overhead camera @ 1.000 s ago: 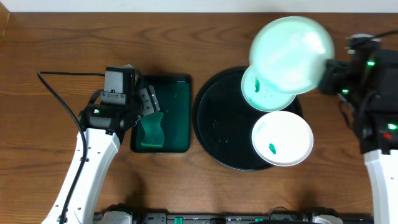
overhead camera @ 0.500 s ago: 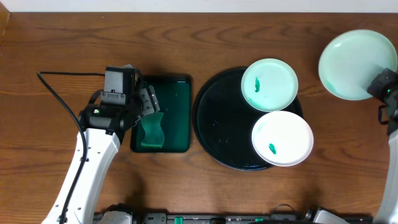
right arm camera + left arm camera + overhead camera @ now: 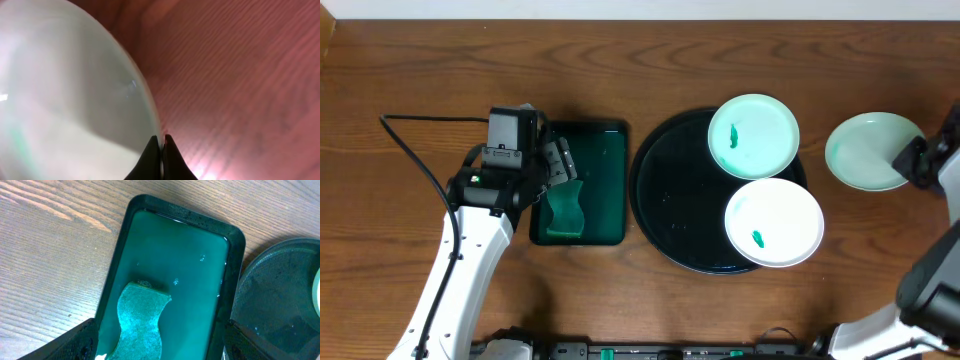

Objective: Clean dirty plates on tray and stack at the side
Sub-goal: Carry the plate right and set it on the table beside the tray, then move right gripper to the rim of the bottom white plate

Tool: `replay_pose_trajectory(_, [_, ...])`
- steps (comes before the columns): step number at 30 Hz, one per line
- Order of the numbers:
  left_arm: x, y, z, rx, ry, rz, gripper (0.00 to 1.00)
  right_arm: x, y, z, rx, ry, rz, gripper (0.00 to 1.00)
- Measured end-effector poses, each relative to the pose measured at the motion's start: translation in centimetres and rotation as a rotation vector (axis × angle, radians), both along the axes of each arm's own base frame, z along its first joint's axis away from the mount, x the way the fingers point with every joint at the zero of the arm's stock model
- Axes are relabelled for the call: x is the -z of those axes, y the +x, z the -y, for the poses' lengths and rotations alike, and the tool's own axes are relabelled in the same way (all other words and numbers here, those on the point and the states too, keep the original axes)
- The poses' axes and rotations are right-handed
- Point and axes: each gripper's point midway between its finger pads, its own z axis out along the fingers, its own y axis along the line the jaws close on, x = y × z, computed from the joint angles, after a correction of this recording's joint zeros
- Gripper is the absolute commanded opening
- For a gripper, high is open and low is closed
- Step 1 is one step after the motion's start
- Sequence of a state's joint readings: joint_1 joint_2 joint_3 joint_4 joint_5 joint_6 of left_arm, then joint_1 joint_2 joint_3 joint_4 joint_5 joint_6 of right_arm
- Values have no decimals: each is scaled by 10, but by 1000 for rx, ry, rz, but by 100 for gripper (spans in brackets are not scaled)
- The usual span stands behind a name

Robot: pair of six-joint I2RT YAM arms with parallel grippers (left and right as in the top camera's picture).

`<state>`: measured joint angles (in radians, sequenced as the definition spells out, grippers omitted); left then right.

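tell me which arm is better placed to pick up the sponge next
Left. The left gripper, open, hovers over the sponge in the dark green tray, while the right gripper is shut on a plate at the far side.

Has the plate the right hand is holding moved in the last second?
Yes. The held plate went rightward, from over the black tray to clear of its right rim.

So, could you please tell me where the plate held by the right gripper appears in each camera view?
Overhead: the held plate is at far right, beyond the black tray, its right rim pinched by the right gripper.
Left wrist: not in it.
Right wrist: the held plate fills the left half, its rim pinched at bottom centre.
Shared landmark: the wooden table shows in all three views.
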<state>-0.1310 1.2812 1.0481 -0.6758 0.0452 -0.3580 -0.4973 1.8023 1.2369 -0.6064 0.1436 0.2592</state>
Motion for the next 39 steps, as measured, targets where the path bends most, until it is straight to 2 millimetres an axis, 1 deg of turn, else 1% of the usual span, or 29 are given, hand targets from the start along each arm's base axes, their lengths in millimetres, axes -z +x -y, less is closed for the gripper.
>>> replay_pose_trajectory(3, [0,0,0,0,0,0,80,22,-1,-1,1,24,-41,2])
replay_pose_trajectory(4, [0,0,0,0,0,0,80,26,0,-1,2,27,-46,10])
replay_pose_trajectory(5, [0,0,0,0,0,0,80,27,0,0,3,29,-48,24])
replay_pose_trajectory(6, [0,0,0,0,0,0,80,29,-1,-1,4,30,-51,34])
replay_pose_trajectory(7, [0,0,0,0,0,0,80,29,-1,-1,6,32,-49,39])
replay_pose_trajectory(9, [0,0,0,0,0,0,80,28,0,-1,1,34,-46,43])
replay_pose_trajectory(11, [0,0,0,0,0,0,80,29,1,-5,-13,50,-46,45])
replay_pose_trajectory(14, [0,0,0,0,0,0,80,21,3,-14,-39,93,-27,47])
replay_pose_trajectory(15, [0,0,0,0,0,0,80,13,5,-17,-50,104,-10,49])
replay_pose_trajectory(17, [0,0,0,0,0,0,80,-10,12,-22,-73,118,42,51])
replay_pose_trajectory(19, [0,0,0,0,0,0,80,-40,20,-28,-102,113,109,52])
replay_pose_trajectory(20, [0,0,0,0,0,0,80,-59,24,-34,-122,112,144,53])
replay_pose_trajectory(21, [0,0,0,0,0,0,80,-75,25,-42,-143,110,168,54])
replay_pose_trajectory(22, [0,0,0,0,0,0,80,-98,26,-54,-174,105,204,54])
replay_pose_trajectory(23, [0,0,0,0,0,0,80,-108,26,-61,-193,102,216,54])
replay_pose_trajectory(25, [0,0,0,0,0,0,80,-139,20,-89,-261,102,245,56])
replay_pose_trajectory(27, [0,0,0,0,0,0,80,-162,10,-118,-329,108,260,59])
replay_pose_trajectory(30, [0,0,0,0,0,0,80,-178,-15,-156,-429,127,237,73])
replay_pose_trajectory(31, [0,0,0,0,0,0,80,-180,-24,-166,-461,136,218,77])
replay_pose_trajectory(32, [0,0,0,0,0,0,80,-180,-35,-177,-490,146,191,85])
replay_pose_trajectory(33, [0,0,0,0,0,0,80,-179,-43,-185,-514,160,165,87])
replay_pose_trajectory(36, [0,0,0,0,0,0,80,-167,-69,-197,-552,188,54,87])
replay_pose_trajectory(39, [0,0,0,0,0,0,80,-148,-82,-199,-546,214,-20,86])
